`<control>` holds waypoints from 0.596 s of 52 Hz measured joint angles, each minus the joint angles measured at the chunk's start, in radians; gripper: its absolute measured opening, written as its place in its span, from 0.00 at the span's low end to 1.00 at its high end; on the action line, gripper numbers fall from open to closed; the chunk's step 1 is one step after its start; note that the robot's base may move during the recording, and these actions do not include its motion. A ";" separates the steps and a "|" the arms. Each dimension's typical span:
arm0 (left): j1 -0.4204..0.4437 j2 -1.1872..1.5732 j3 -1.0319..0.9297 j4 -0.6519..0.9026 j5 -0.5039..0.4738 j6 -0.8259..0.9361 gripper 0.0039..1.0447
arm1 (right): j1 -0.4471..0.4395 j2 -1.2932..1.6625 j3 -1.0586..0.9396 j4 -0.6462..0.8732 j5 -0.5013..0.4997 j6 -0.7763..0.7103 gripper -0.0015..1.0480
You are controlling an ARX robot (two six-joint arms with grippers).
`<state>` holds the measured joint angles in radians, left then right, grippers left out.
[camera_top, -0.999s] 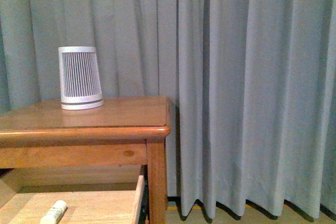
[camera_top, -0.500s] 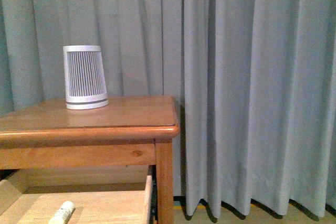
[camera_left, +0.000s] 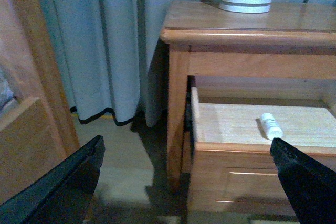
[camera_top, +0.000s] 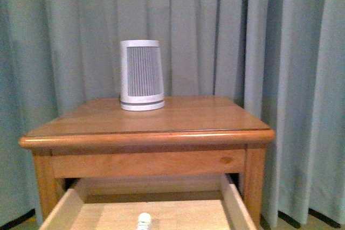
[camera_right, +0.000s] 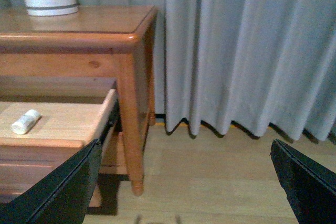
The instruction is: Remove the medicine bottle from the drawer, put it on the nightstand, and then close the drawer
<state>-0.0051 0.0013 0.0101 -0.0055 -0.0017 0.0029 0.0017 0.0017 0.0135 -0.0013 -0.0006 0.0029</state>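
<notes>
The nightstand stands square in the front view with its upper drawer pulled out. The medicine bottle lies on the drawer's pale floor, only its cap end showing at the bottom edge. In the left wrist view the bottle lies inside the drawer, beyond and to one side of my open left gripper. The right wrist view shows the bottle in the drawer, well off to the side of my open right gripper, which hangs over bare floor. Neither gripper holds anything.
A large white ribbed cylinder stands at the back of the nightstand top. Grey curtains hang behind and beside it. A wooden bed frame stands close on the left arm's side. Pale wood floor lies beside the nightstand.
The front view has swung round, so the nightstand has slid from the left edge to the middle. The bottle now shows at bottom centre of the open drawer.
</notes>
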 joint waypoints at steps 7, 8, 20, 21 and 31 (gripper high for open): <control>0.000 0.000 0.000 0.001 -0.006 0.000 0.94 | -0.001 0.000 0.000 0.000 -0.006 0.000 0.93; 0.000 0.001 -0.001 0.001 -0.006 -0.001 0.94 | -0.001 0.001 0.000 0.000 -0.006 0.000 0.93; 0.001 0.000 -0.001 0.001 -0.004 0.000 0.94 | 0.106 0.269 0.049 0.237 0.265 0.042 0.93; 0.001 0.000 0.000 0.001 -0.002 0.000 0.94 | 0.115 0.324 0.068 0.270 0.271 0.050 0.93; 0.001 0.000 0.000 0.001 -0.001 0.000 0.94 | 0.184 0.888 0.395 0.273 0.199 0.168 0.93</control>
<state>-0.0044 0.0017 0.0097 -0.0048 -0.0029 0.0025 0.1860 0.8898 0.4084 0.2714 0.1982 0.1711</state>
